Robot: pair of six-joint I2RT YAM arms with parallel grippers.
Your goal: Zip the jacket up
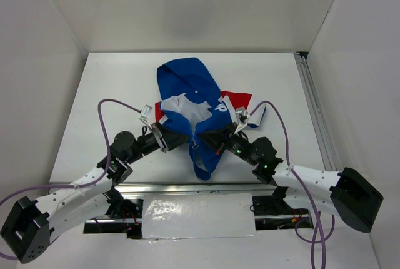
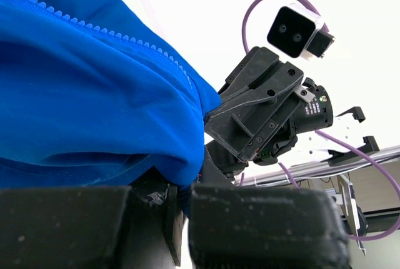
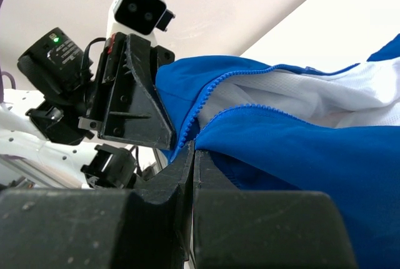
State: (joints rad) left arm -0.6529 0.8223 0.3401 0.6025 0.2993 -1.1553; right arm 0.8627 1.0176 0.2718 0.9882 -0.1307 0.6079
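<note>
The blue jacket (image 1: pixel 187 87) lies crumpled in the middle of the white table (image 1: pixel 112 81), hood at the far end, red-and-white panels at its sides. Its front is open, showing pale lining (image 3: pixel 325 94) between the zipper teeth (image 3: pixel 206 97). My left gripper (image 1: pixel 177 139) is shut on blue fabric at the jacket's lower left front; the left wrist view shows the cloth (image 2: pixel 94 94) pinched between the jaws of that gripper (image 2: pixel 180 199). My right gripper (image 1: pixel 210 137) is shut on the right front edge, its jaws closed on the zipper edge in the right wrist view (image 3: pixel 194 150). The two grippers face each other closely.
White walls enclose the table on three sides. A metal rail (image 1: pixel 315 112) runs along the table's right edge. Purple cables (image 1: pixel 109 103) loop above both arms. The arm bases sit at the near edge (image 1: pixel 187 187).
</note>
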